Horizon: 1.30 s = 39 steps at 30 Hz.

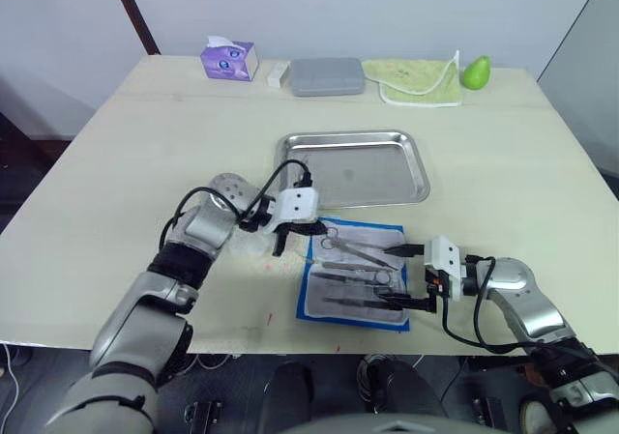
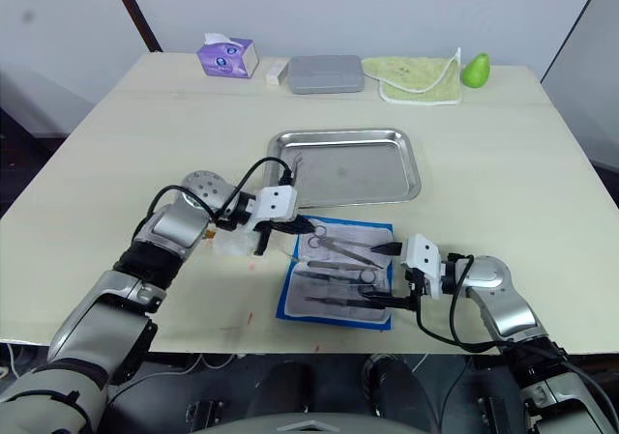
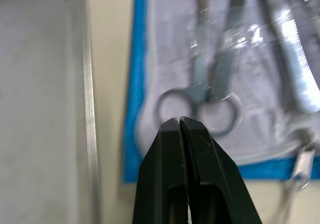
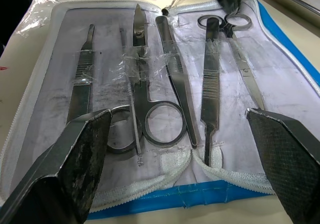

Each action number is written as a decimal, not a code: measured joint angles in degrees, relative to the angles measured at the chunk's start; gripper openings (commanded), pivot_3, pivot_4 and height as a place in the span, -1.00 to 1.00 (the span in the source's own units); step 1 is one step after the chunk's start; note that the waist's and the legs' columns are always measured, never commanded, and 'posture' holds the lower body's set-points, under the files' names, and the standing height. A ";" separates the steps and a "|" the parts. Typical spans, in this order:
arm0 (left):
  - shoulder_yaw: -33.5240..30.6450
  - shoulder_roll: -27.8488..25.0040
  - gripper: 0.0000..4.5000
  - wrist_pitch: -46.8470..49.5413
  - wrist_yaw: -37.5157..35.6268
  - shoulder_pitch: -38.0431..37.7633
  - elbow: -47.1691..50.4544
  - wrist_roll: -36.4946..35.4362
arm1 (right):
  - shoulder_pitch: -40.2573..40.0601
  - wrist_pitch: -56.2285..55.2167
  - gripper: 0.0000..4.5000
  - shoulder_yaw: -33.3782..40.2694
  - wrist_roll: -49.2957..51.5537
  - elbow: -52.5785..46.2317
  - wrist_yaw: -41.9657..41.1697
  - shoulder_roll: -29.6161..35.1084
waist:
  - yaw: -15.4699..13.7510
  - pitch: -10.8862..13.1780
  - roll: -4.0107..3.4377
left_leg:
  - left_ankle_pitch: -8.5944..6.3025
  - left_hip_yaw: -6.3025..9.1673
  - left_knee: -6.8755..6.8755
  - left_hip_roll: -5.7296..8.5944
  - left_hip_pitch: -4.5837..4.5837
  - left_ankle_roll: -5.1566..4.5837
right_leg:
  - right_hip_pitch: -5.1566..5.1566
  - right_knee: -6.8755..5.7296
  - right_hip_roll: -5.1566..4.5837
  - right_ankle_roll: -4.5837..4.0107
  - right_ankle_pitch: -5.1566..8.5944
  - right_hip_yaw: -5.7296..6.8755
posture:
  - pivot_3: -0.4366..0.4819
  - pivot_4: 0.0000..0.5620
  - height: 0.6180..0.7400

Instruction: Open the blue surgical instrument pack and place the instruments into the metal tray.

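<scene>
The blue surgical instrument pack [image 1: 356,275] lies unfolded near the table's front edge, whitish lining up. Several steel instruments [image 4: 175,79] are strapped in it side by side, among them scissors [image 4: 141,89], tweezers and flat handles. Behind the pack sits the metal tray [image 1: 353,168]. My left gripper [image 1: 321,229] is shut with nothing in it, its tip [image 3: 179,120] just short of a scissors' finger rings [image 3: 220,112] at the pack's far left corner. At the pack's right edge my right gripper [image 1: 406,277] stands open, its fingers [image 4: 75,159] spread wide on either side of the instruments' handle ends.
Along the table's far edge stand a purple tissue box [image 1: 228,60], a small white block [image 1: 278,74], a grey hard case [image 1: 327,76], a yellow-green cloth [image 1: 419,79] and a green pear [image 1: 475,71]. Crumpled clear wrap [image 2: 232,241] lies left of the pack.
</scene>
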<state>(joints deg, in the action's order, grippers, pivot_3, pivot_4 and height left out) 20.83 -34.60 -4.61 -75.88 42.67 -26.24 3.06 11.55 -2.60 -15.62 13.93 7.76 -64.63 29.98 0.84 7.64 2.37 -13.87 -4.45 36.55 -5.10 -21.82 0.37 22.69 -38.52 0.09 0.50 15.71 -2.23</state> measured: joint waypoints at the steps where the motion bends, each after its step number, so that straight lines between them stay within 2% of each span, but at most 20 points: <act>1: 0.00 0.05 -0.96 -0.29 -0.19 -0.01 -0.33 -0.02 | 0.03 0.00 1.00 0.00 0.00 -0.03 -0.06 0.00 | 0.01 0.00 0.00 | 0.00 0.00 0.00 0.00 -0.02 0.00 | 0.01 0.00 0.00 -0.01 0.00 0.01 | -0.05 -0.47 1.00; 3: -0.19 -0.01 -0.96 -0.18 -0.82 -0.11 -0.31 -0.62 | 0.03 -0.01 1.00 -0.02 0.00 -0.08 -0.13 0.00 | 0.04 0.00 0.01 | 0.00 0.00 -0.01 0.00 -0.03 0.00 | 0.02 0.00 0.01 -0.02 0.00 0.00 | -0.05 -0.47 1.00; 4: -0.64 -0.04 -0.86 0.63 -1.48 -0.27 -0.06 -1.46 | 0.03 -0.02 1.00 -0.06 0.01 -0.09 -0.14 -0.01 | 0.08 0.00 0.01 | 0.00 0.00 -0.01 -0.01 -0.03 0.00 | 0.02 0.00 0.01 -0.02 0.00 0.00 | -0.05 -0.47 1.00; 6: -2.46 -0.23 -0.58 3.68 -3.17 -1.20 1.42 -4.54 | 0.05 -0.04 1.00 -0.08 0.00 -0.10 -0.07 -0.05 | 0.13 0.01 0.00 | 0.00 0.00 -0.01 -0.01 -0.03 0.00 | 0.03 -0.01 0.02 -0.02 0.00 0.00 | -0.05 -0.47 1.00; 9: -5.54 -1.28 0.05 9.43 -5.07 -2.79 5.33 -9.62 | 0.06 -0.04 1.00 -0.08 0.00 -0.07 -0.03 -0.05 | 0.11 0.01 0.01 | 0.00 0.03 -0.01 -0.01 -0.04 0.00 | 0.04 -0.02 0.01 -0.01 0.01 0.03 | -0.05 -0.47 1.00; 13: -7.47 -3.28 0.05 16.22 -6.27 -4.72 10.95 -13.26 | 0.09 -0.04 1.00 -0.10 0.00 0.03 -0.02 -0.08 | 0.11 0.00 -0.01 | 0.00 0.01 -0.01 -0.01 0.00 0.00 | 0.02 -0.05 0.01 0.02 0.02 0.00 | -0.05 -0.47 1.00; 18: -7.01 -1.25 0.05 17.88 -2.87 -5.17 11.71 -12.22 | 0.15 -0.04 1.00 -0.10 0.00 0.09 -0.02 -0.10 | 0.05 0.00 0.01 | 0.00 0.02 0.00 0.00 0.00 0.00 | 0.02 -0.06 0.01 0.02 0.02 0.00 | -0.05 -0.47 1.00; 28: -2.28 2.30 0.05 10.74 0.01 -2.18 7.11 -5.88 | 0.09 -0.04 1.00 -0.07 -0.01 0.05 0.01 -0.15 | 0.03 0.00 0.01 | 0.00 0.00 0.00 0.00 -0.01 0.00 | 0.03 -0.05 0.05 0.00 0.01 -0.04 | -0.05 -0.47 1.00; 39: -0.04 4.89 0.05 4.40 0.74 -0.78 2.33 -1.76 | -0.34 -0.01 1.00 -0.08 -0.01 -0.52 0.44 -0.18 | 0.10 0.00 0.01 | 0.00 0.00 0.00 0.00 -0.01 0.00 | 0.03 -0.05 0.06 -0.01 0.00 -0.06 | -0.05 -0.47 1.00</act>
<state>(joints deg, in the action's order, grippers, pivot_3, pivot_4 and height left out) 20.79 -29.72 -0.21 -75.14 41.89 -23.91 1.30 11.21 -2.62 -15.71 13.92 7.25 -64.19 29.80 0.94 7.65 2.38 -13.87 -4.45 36.55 -5.10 -21.84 0.37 22.73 -38.57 0.15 0.49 15.71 -2.29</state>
